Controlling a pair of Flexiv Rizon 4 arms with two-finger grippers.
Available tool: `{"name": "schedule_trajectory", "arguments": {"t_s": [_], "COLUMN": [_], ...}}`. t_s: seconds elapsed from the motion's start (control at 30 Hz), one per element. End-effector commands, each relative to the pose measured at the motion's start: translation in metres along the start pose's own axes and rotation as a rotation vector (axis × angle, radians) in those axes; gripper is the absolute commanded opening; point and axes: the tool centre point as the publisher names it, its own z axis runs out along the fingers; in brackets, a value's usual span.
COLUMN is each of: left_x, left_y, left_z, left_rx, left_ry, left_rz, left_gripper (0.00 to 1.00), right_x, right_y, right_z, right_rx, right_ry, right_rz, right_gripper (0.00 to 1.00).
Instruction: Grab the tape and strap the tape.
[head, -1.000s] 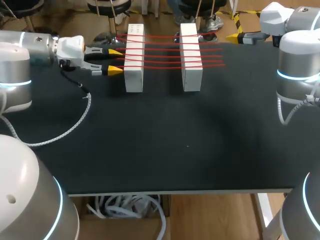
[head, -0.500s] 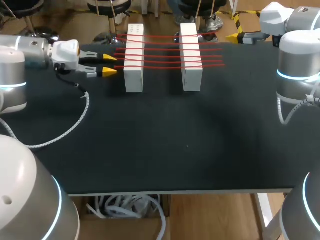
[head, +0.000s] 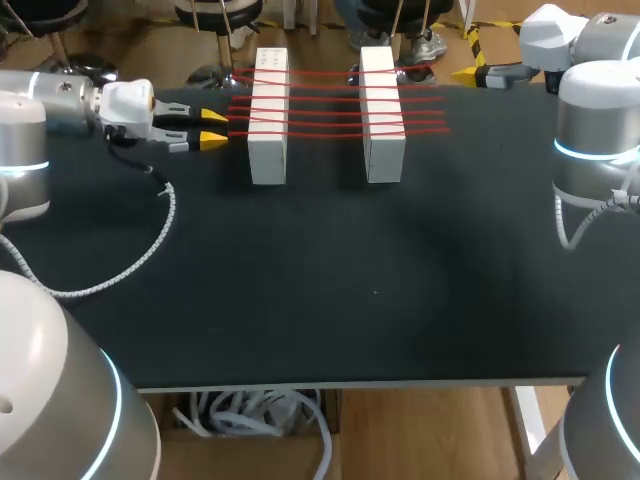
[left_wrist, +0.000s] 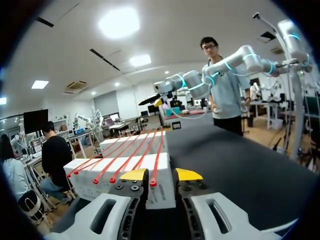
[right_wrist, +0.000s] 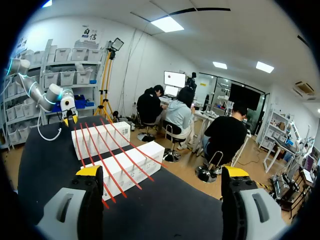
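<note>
Tape (head: 325, 97) beside left tool (head: 212, 128), level, seemingly open

Two white blocks (head: 268, 160) stand parallel, apart, on a black table (head: 380, 300)

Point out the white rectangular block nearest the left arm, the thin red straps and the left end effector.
White rectangular block (head: 268, 160): head view, bare near end.
Thin red straps (head: 325, 98): head view, mid-length of one strap.
Left end effector (head: 213, 128): head view, between its yellow tips.

Red tape (head: 325, 97) taut across white blocks (head: 268, 155)
</note>
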Motion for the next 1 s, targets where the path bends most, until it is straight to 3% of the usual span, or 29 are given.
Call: {"name": "schedule_trajectory", "arguments": {"t_s": [0.03, 1.0], "left_x": [-0.009, -0.014], "left_y": [0.009, 0.019], "left_z": [0.0, 0.015], "left_rx": [0.02, 0.071], "left_ry": [0.027, 0.039], "left_rz": [0.002, 0.012], "left_gripper": [0.24, 0.18], "right_x": [0.0, 0.0], "right_y": [0.0, 0.0], "right_z": [0.0, 0.0], "right_rx": [0.0, 0.0], "right_ry": [0.0, 0.0], "right_rz": [0.0, 0.0], "right_gripper": [1.0, 1.0]}}
